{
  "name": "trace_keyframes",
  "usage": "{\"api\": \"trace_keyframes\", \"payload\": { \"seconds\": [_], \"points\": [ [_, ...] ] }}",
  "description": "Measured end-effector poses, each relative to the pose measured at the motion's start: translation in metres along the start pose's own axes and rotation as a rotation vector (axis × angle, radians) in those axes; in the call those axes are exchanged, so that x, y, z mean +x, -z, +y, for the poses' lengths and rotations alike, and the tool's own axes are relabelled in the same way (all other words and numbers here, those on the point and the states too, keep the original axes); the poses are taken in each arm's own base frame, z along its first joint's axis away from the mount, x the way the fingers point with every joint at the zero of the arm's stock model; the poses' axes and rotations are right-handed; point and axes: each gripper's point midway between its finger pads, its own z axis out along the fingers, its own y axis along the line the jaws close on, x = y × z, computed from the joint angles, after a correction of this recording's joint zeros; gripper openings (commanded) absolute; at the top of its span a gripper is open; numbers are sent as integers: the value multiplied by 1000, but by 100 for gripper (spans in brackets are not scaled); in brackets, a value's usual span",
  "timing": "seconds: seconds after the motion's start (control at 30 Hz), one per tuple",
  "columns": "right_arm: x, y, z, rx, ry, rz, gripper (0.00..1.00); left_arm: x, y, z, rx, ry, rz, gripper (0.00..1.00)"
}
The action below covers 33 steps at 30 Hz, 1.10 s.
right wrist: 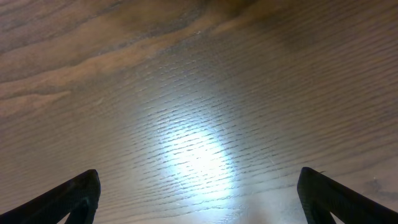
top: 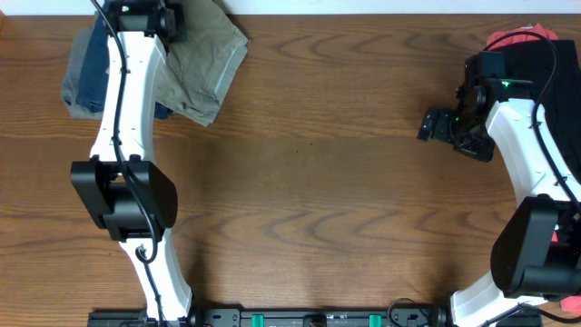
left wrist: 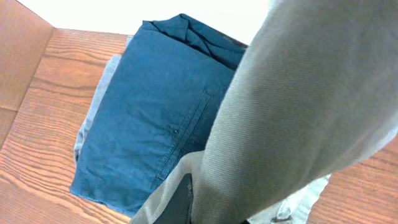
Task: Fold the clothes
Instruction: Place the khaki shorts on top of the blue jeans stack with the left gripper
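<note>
Gripping khaki shorts [top: 204, 54] over a folded navy garment [left wrist: 149, 124], the left fingers [left wrist: 183, 200] are clenched; right fingers [right wrist: 74, 196] hang spread above the table [right wrist: 199, 93].

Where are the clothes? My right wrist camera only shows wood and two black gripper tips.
Observer: A pile sits at the far left corner of the table, with blue clothes in it.
Operator: Is the left gripper holding anything?
Observer: Yes, the left gripper is shut on khaki shorts, over that pile.
Operator: Anything near my side?
Observer: There are black and red clothes at the far right edge, just beyond your open right gripper.
</note>
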Motion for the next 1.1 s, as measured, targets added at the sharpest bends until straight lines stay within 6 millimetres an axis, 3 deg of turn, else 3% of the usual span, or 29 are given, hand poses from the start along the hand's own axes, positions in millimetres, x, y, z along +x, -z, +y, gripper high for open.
{"api": "trace_keyframes", "payload": {
  "seconds": [0.53,0.87,1.1],
  "points": [
    [0,0,0,0,0,0,99,-13,-3,23,-63,164,-52,6],
    [0,0,0,0,0,0,99,-15,-17,91,-144,315,-68,6],
    [0,0,0,0,0,0,99,-19,-26,118,-174,365,-104,7]
  ]
}}
